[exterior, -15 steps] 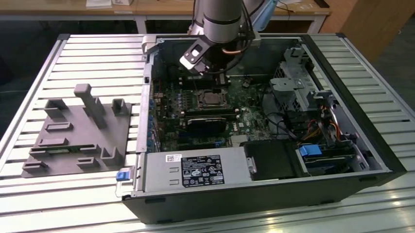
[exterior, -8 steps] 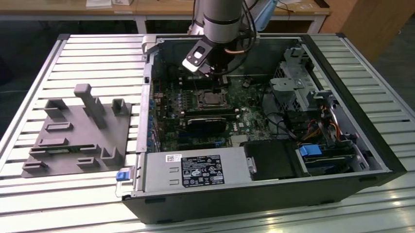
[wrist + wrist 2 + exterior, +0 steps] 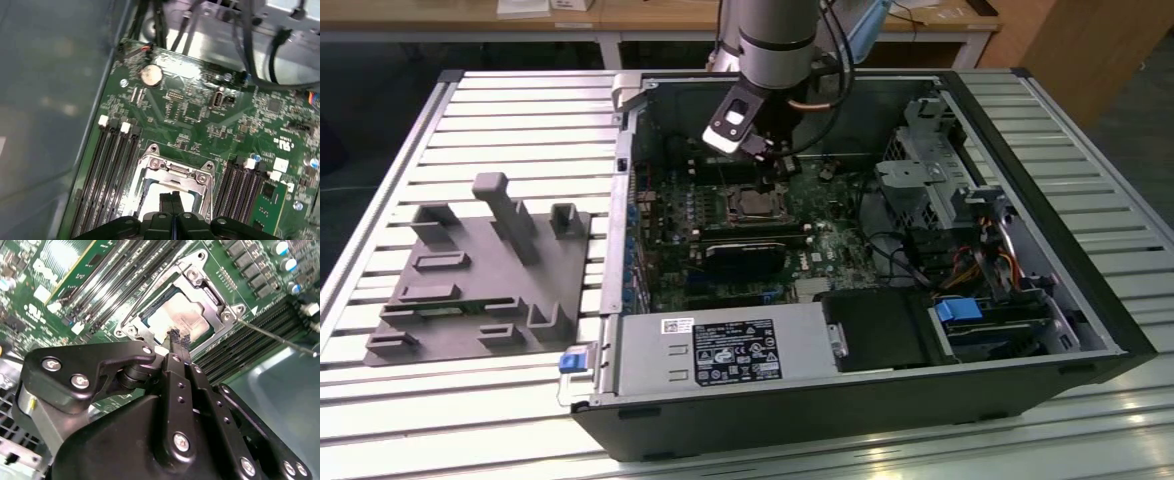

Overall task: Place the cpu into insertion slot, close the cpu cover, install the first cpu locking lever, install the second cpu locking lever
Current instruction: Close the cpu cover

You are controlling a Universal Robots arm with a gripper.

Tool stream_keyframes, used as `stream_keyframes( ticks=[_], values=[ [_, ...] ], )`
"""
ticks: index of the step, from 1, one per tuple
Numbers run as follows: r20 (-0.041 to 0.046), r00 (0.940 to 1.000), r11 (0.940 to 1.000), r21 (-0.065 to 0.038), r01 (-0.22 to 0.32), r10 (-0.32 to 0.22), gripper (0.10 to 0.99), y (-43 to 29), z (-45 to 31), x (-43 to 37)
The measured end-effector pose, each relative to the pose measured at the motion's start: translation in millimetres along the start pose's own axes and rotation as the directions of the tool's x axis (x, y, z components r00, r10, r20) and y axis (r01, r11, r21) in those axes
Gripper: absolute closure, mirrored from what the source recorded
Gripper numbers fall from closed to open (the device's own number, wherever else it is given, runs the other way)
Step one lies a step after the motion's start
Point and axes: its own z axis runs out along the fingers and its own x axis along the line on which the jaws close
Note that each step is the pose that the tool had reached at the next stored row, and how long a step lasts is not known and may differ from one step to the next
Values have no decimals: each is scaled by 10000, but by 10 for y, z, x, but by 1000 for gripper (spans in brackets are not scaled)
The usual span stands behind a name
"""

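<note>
Slatted table (image 3: 520, 120) in exterior view; cpu (image 3: 182, 316) in second wrist view.

Straight down onto the insertion slot (image 3: 753, 206) is the one open lane, and the gripper (image 3: 178, 337), fingers pressed together, hangs right in it. It's tight around there though. Memory slots (image 3: 112, 170) flank it both ways, a thin cpu locking lever (image 3: 280, 339) sticks out across one bank, and a black module (image 3: 744, 255) sits just beside. The drive cage (image 3: 927, 175) and cables (image 3: 947, 265) crowd the exterior view's right.
</note>
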Motion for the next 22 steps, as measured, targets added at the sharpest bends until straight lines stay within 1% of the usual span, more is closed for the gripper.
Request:
stream_keyframes(
  ticks=[3,6,9,11,14,17,20,22],
  values=[
    [-1,9985,9985,10,545,-545,984,0,1,0],
    [0,9941,9941,20,1081,-1081,984,0,3,0],
    [0,9868,9867,32,1622,-1622,984,0,4,0],
    [-1,9804,9804,38,1971,-1971,984,0,5,0],
    [-4,9684,9684,47,2492,-2492,984,0,7,0],
    [-5,9535,9535,58,3014,-3014,984,0,8,0],
    [-6,9365,9365,67,3507,-3507,984,-1,9,0],
    [-8,9233,9233,74,3841,-3841,984,-1,10,0]
  ],
)
